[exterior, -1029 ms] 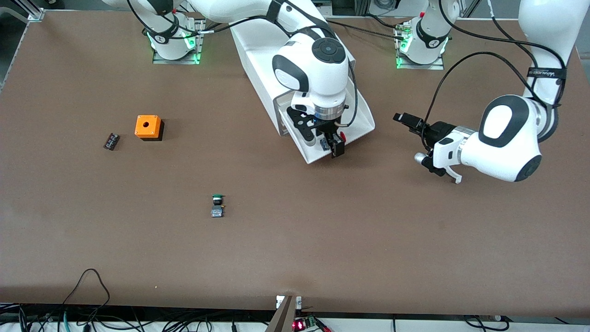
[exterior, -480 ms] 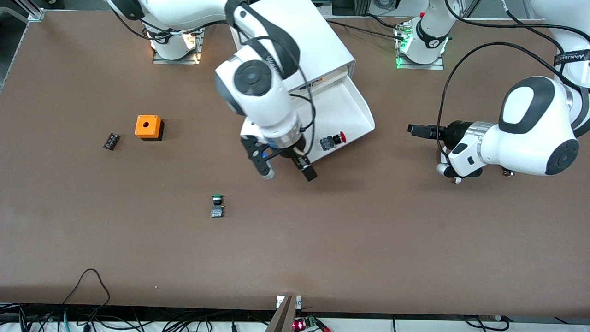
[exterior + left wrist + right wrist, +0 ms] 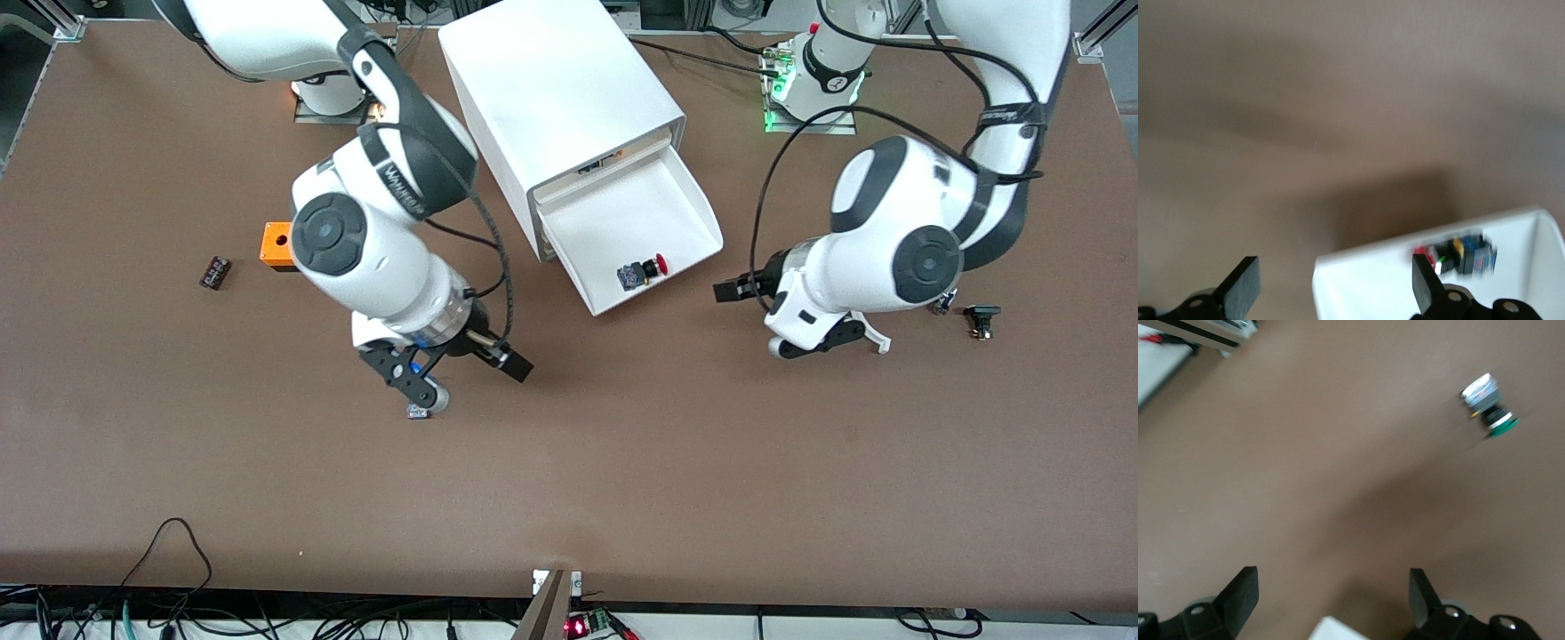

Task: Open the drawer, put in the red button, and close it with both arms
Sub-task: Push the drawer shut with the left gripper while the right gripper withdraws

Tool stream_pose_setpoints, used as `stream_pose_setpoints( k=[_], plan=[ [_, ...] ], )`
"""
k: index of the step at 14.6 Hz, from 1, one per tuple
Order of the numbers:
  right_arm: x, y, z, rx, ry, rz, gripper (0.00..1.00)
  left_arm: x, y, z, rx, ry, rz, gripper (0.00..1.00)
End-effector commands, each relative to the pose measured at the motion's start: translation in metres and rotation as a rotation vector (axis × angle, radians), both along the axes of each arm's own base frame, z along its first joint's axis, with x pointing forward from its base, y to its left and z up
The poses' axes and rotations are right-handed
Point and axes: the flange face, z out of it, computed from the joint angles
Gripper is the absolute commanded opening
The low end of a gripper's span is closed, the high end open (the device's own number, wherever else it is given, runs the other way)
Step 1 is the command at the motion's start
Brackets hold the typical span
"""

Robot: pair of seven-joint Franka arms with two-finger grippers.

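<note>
I take the white cabinet (image 3: pixel 562 98) in the middle of the table (image 3: pixel 622 480) as my landmark and go across the front view from its left edge.

Well away from the cabinet, toward the right arm's end of the table, I see a small dark part (image 3: pixel 214 272) and just beside it an orange box (image 3: pixel 275 245) with a round hole on top; the right arm covers a part of this box.

The right gripper (image 3: pixel 476 378) hangs over the table, nearer to the front camera than the cabinet. Its fingers (image 3: pixel 1238 593) stand wide apart and hold nothing. In the right wrist view the green button (image 3: pixel 1490 407) lies on its side on the table; in the front view the gripper hides almost all of it.

One drawer (image 3: pixel 636 227) of the cabinet is pulled out toward the front camera. From these views I cannot tell which of the drawers it is. The red button (image 3: pixel 642 271) lies on its side inside it, close to the front wall of the drawer, and nothing touches it. The left wrist view shows the same button (image 3: pixel 1458 257) by the drawer's front wall.

The left gripper (image 3: pixel 756 320) is toward the left arm's end of the table from the drawer, near its front corner and apart from it. It is fully open and empty, fingers (image 3: pixel 1238 290) far from each other.

Farther from the cabinet, past the left arm, a small black part (image 3: pixel 981 318) lies on the table.
</note>
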Motion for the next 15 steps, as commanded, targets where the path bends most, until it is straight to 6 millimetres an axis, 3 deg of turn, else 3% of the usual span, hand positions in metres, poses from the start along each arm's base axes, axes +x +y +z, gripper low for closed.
stream_pose_setpoints(
  k=[1, 3, 6, 8, 11, 15],
  plan=[
    [0.011, -0.060, -0.011, -0.035, 0.017, 0.180, 1.00, 0.001, -0.023, -0.025, 0.079, -0.066, 0.028, 1.00],
    [0.015, -0.108, -0.020, -0.074, -0.014, 0.240, 1.00, -0.007, -0.044, -0.041, 0.094, -0.089, 0.074, 1.00],
    [-0.002, -0.165, -0.049, -0.125, -0.110, 0.409, 1.00, -0.026, -0.073, -0.061, 0.111, -0.124, 0.105, 1.00],
    [-0.012, -0.199, -0.058, -0.153, -0.160, 0.483, 1.00, -0.039, -0.088, -0.074, 0.107, -0.138, 0.117, 1.00],
    [-0.017, -0.237, -0.045, -0.180, -0.180, 0.547, 1.00, -0.053, -0.097, -0.082, 0.109, -0.148, 0.120, 1.00],
    [-0.036, -0.272, 0.004, -0.194, -0.213, 0.620, 1.00, -0.081, -0.117, -0.090, 0.127, -0.126, 0.090, 1.00]
  ],
)
